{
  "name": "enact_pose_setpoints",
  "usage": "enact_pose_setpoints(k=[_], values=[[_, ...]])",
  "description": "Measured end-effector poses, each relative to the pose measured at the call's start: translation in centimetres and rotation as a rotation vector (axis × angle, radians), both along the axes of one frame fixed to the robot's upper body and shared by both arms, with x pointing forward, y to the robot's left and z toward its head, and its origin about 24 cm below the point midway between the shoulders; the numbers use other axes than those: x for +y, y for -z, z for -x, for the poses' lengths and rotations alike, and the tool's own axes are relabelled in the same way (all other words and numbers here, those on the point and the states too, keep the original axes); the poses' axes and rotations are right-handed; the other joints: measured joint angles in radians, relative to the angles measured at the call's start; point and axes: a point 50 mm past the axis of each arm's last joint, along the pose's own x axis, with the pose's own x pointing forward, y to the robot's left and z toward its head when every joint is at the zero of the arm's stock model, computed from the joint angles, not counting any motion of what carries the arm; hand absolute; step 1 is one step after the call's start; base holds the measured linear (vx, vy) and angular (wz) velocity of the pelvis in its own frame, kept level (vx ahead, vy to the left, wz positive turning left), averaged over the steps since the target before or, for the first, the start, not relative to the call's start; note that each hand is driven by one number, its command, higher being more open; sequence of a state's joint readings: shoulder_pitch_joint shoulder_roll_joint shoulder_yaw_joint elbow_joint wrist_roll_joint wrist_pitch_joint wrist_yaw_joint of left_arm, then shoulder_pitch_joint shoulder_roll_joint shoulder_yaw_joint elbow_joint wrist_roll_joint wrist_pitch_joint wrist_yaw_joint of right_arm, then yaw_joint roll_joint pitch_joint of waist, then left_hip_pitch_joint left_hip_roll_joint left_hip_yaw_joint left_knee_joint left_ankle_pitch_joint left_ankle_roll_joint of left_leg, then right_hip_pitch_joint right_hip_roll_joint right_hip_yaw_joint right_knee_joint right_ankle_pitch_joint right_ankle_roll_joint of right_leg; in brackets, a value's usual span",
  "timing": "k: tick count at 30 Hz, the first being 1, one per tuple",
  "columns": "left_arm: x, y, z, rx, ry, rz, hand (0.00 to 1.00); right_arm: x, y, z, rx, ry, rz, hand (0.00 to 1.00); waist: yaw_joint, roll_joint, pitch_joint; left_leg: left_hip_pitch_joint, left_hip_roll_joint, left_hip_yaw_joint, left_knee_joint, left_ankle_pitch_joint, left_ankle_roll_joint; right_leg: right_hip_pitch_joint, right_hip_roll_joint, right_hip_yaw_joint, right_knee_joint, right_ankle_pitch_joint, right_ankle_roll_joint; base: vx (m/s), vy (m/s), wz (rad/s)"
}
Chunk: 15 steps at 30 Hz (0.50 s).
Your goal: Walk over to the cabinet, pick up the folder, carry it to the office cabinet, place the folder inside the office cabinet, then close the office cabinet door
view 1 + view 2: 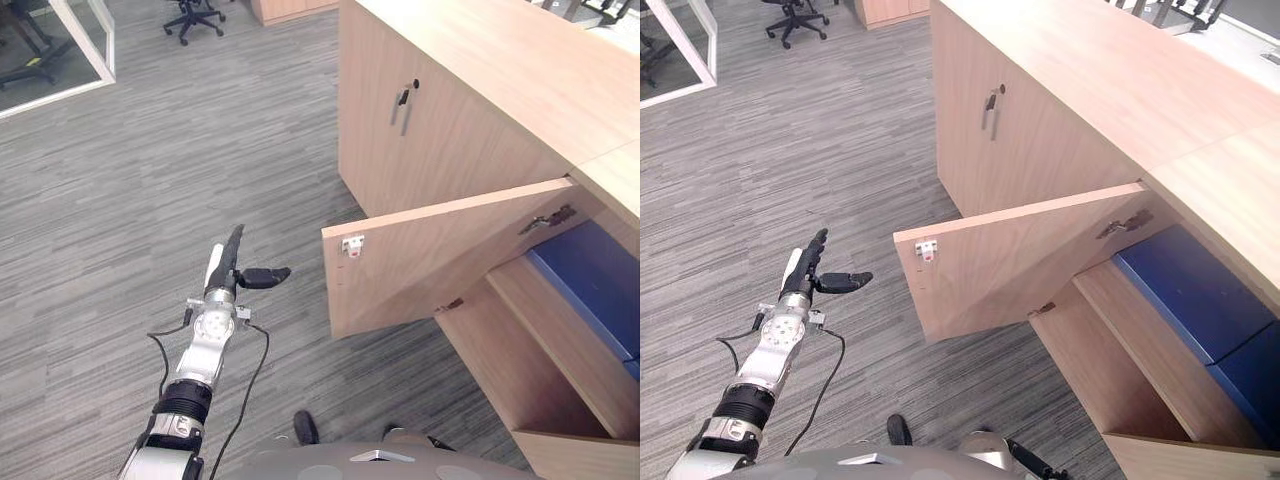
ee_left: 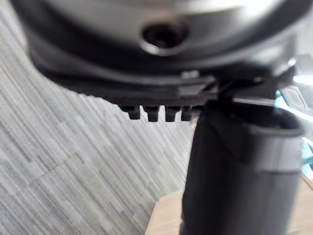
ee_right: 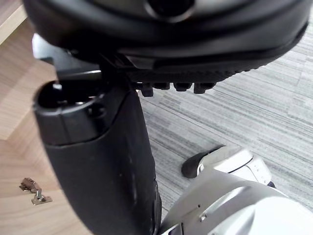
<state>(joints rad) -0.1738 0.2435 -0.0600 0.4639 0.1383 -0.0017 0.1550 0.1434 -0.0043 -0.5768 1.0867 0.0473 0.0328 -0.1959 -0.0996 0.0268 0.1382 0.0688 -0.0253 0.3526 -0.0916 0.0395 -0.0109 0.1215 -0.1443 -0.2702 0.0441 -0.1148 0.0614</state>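
- Left eye view: left hand (image 1: 232, 268) out over the grey carpet (image 1: 120, 200), fingers straight, thumb spread, holding nothing.
- Right wrist view: right hand (image 3: 186, 49) close to pale wood, fingers extended, empty.
- Swung wide open: door (image 1: 430, 255) of the office cabinet (image 1: 480, 80).
- Blue folder (image 1: 590, 280) lies flat on the shelf inside, well apart from the left hand.
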Motion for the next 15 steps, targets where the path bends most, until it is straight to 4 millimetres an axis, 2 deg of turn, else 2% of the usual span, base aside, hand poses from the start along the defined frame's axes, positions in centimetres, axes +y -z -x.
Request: enact_pose_setpoints(k=[7, 12, 13, 15], values=[[0.2, -1.2, -1.5, -0.011, 0.118, -0.288, 1.0, -0.1, 0.0, -0.1, -0.008, -0.008, -0.007, 1.0, -0.008, -0.005, 0.0, 0.007, 0.009, -0.007, 0.0, 0.0, -0.003, 0.007, 0.015, -0.005, 0.001, -0.004, -0.007, 0.02, -0.04, 0.0], [0.4, -1.6, -1.9, -0.017, 0.119, -0.326, 1.0, -0.1, 0.0, -0.2, -0.009, -0.014, -0.01, 1.0, -0.008, -0.01, 0.003, 0.004, 0.022, -0.031, 0.007, 0.008, -0.007, 0.009, 0.019, -0.03, 0.02, -0.006, -0.012, -0.01, -0.041, 0.14], [0.5, -1.6, -1.9, -0.013, 0.114, -0.331, 1.0, -0.1, 0.0, -0.3, -0.012, -0.021, -0.01, 1.0, -0.006, -0.011, 0.003, -0.011, 0.027, -0.036, 0.021, 0.006, -0.009, -0.002, 0.019, -0.03, 0.041, -0.008, -0.015, -0.01, -0.031, 0.21], [0.6, -1.9, -2.2, -0.016, 0.104, -0.352, 1.0, 0.1, -0.1, -0.9, -0.028, -0.034, -0.012, 1.0, -0.01, -0.024, 0.022, -0.089, 0.05, -0.073, 0.151, -0.041, -0.009, -0.041, 0.008, -0.032, 0.103, -0.011, -0.02, -0.04, -0.012, 0.25]])
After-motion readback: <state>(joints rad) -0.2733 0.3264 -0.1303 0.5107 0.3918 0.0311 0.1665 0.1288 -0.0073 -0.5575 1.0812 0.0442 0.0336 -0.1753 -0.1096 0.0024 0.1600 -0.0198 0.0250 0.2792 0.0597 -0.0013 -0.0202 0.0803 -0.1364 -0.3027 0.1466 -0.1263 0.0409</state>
